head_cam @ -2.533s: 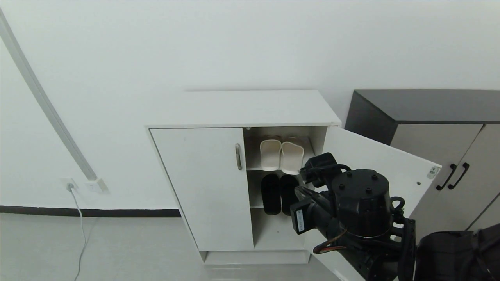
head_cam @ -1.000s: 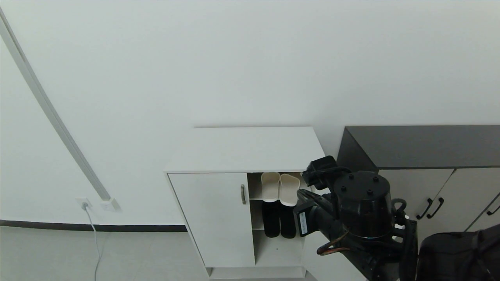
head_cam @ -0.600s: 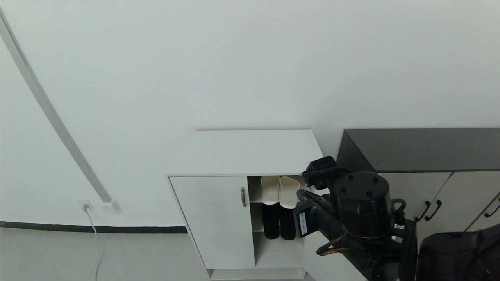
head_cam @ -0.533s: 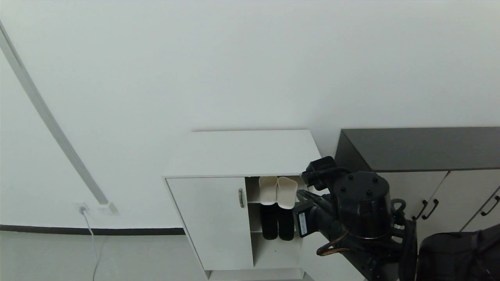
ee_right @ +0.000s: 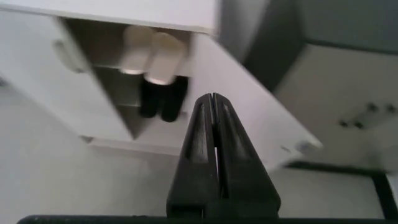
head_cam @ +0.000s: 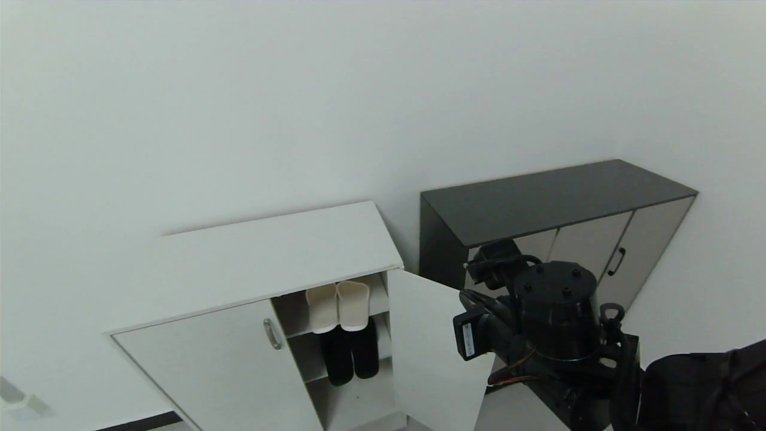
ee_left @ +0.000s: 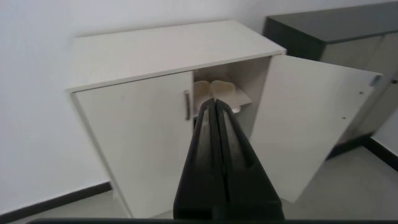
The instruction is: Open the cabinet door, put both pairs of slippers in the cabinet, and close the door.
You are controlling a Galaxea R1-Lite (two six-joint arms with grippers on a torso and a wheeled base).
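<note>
The white cabinet (head_cam: pixel 269 251) has its left door shut and its right door (head_cam: pixel 431 353) swung open. A beige pair of slippers (head_cam: pixel 336 306) stands on the upper shelf, with a black pair (head_cam: pixel 350 358) on the shelf below. In the left wrist view, my left gripper (ee_left: pixel 215 102) is shut and empty, held out in front of the cabinet opening and the beige slippers (ee_left: pixel 217 91). My right gripper (ee_right: pixel 213 98) is also shut and empty. It hovers in front of the open door (ee_right: pixel 249 106), with the beige pair (ee_right: pixel 149 48) and black pair (ee_right: pixel 163 96) beyond it.
A dark-topped cabinet (head_cam: pixel 556 200) with grey doors stands against the wall just right of the white one. A bare white wall rises behind both. Grey floor (ee_right: pixel 74 180) lies in front of the cabinet.
The whole head view has shifted, so the cabinet now sits lower and further left in the picture. Both pairs of slippers stay on their shelves and the right door stays open.
</note>
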